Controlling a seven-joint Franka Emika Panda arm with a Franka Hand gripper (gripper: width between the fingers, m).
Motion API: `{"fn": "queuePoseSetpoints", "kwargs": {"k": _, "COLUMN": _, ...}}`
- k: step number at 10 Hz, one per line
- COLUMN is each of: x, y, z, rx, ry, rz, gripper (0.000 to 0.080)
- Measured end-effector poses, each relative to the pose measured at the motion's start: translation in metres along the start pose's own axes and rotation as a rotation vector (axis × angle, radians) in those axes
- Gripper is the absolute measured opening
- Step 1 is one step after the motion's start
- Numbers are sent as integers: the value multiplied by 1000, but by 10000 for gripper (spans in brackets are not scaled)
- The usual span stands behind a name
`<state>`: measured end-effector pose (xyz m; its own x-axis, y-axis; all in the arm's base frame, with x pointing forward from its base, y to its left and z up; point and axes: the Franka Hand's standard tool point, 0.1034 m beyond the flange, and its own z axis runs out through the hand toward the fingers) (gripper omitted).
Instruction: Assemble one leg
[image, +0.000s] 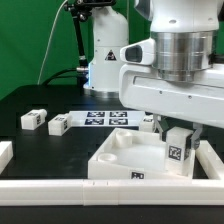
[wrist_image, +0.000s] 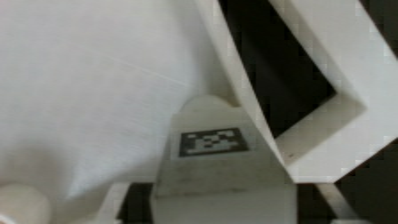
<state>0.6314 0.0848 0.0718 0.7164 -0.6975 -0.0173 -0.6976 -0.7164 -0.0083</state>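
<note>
Front rail: white, along the nearest table edge; likely a fence keeping parts within reach.
Tabletop piece: large white square tray with corner sockets, flat just behind the rail, hollow side up so sockets face the arm.
Held leg: white stubby block, tag facing outward, upright over the tray's corner toward the exterior view's right; touching the socket or just above it, cannot tell.
Gripper: closed on the leg's upper part, fingers narrow around it, pointing straight down, presumably to keep the leg square for seating.
Wrist view: leg tag up between the fingers, tray wall just beside it.
Spare legs: two lying well apart from the tray, toward the exterior view's left.
Marker board: flat strip of tags behind the tray.
</note>
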Motion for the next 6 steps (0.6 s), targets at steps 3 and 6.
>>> {"fn": "queuePoseSetpoints", "kwargs": {"k": 3, "x": 3, "y": 5, "z": 0, "rx": -10, "ry": 7, "rz": 38, "gripper": 313}}
{"fn": "queuePoseSetpoints", "kwargs": {"k": 6, "x": 3, "y": 5, "z": 1, "rx": -11, "ry": 6, "rz": 38, "gripper": 638}}
